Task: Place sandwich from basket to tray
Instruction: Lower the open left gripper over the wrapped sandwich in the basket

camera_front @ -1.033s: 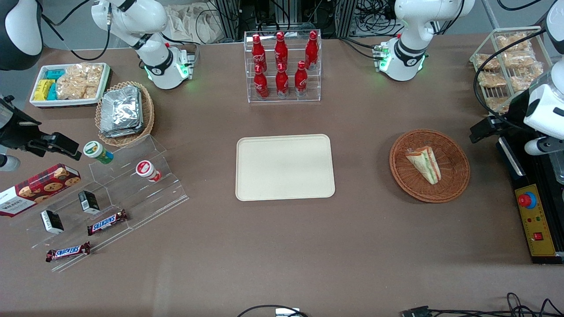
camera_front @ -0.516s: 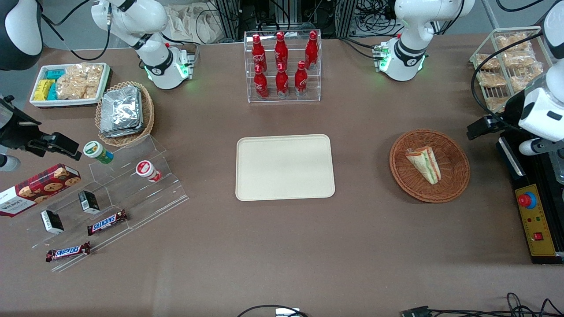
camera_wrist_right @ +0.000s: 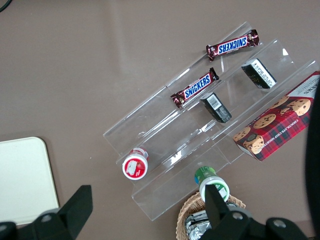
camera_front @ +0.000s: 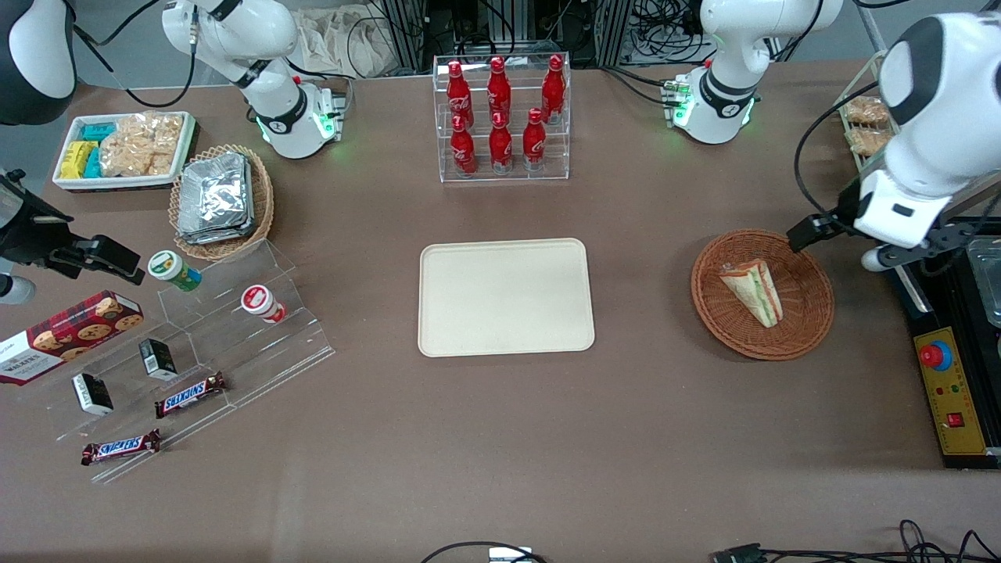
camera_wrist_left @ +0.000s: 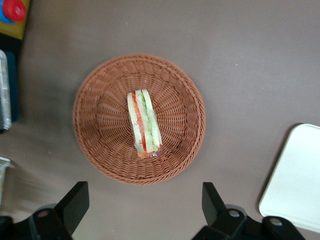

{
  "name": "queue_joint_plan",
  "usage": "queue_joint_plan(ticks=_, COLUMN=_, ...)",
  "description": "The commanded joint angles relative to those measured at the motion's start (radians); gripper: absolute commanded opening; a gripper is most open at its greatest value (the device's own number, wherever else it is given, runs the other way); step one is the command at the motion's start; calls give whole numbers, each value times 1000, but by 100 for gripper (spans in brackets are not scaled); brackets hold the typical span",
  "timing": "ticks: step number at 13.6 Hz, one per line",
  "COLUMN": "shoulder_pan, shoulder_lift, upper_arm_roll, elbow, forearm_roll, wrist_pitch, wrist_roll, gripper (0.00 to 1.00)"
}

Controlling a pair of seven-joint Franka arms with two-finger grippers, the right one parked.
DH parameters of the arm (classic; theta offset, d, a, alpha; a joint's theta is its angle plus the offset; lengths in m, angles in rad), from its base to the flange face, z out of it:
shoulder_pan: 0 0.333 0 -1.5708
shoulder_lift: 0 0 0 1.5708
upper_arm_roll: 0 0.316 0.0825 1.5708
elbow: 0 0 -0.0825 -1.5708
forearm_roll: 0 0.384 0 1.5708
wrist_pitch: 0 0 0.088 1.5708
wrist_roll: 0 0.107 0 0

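1. The left arm's black two-finger gripper (camera_wrist_left: pixel 144 205) hangs in the air over the edge of the round reddish-brown wicker basket (camera_front: pixel 809 309), at the working arm's end of the table; its two fingers (camera_wrist_left: pixel 75 202) stand wide apart with nothing between them and touch nothing.
2. The left arm's white forearm (camera_front: pixel 931 94) slants down from high above the table's end toward the basket, and the black tip of the hand (camera_front: pixel 809 232) reaches over the basket's rim in the front view.
3. The wrist camera looks straight down into the basket (camera_wrist_left: pixel 100 100), so the hand points downward.
4. A clear acrylic stepped rack (camera_front: pixel 235 344) toward the parked arm's end carries two Snickers bars (camera_front: pixel 190 394), small black boxes (camera_front: pixel 159 358) and two round cups (camera_front: pixel 262 303).
5. A clear stand of red cola bottles (camera_front: pixel 500 117) sits mid-table, farther from the front camera than the tray.
6. The flat cream-beige rectangular plastic tray (camera_front: pixel 505 297) lies in the middle of the table, well apart from the basket, with nothing on it.
7. The small triangular sandwich wedge of pale bread with green and red filling (camera_front: pixel 753 292) lies on its side in the middle of the basket, its layered edge (camera_wrist_left: pixel 144 125) facing up toward the wrist camera.
8. The sandwich is below the gripper and not touched by it.
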Motion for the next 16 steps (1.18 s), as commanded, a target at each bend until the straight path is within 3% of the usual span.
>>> queue_joint_plan(ticks=1, shoulder_pan=7, shoulder_lift=-12, upper_arm_roll=-10, elbow=-128, forearm_roll=-2, wrist_pitch=127, wrist_roll=-50, gripper=100)
queue_joint_plan(ticks=11, shoulder_pan=46, shoulder_lift=145, upper_arm_roll=-2, elbow=-374, forearm_roll=7, wrist_pitch=575, wrist_roll=-128, gripper=100)
queue_joint_plan(ticks=16, shoulder_pan=50, shoulder_lift=215, upper_arm_roll=-2, elbow=-402, forearm_roll=10, wrist_pitch=663, wrist_roll=-127, gripper=100)
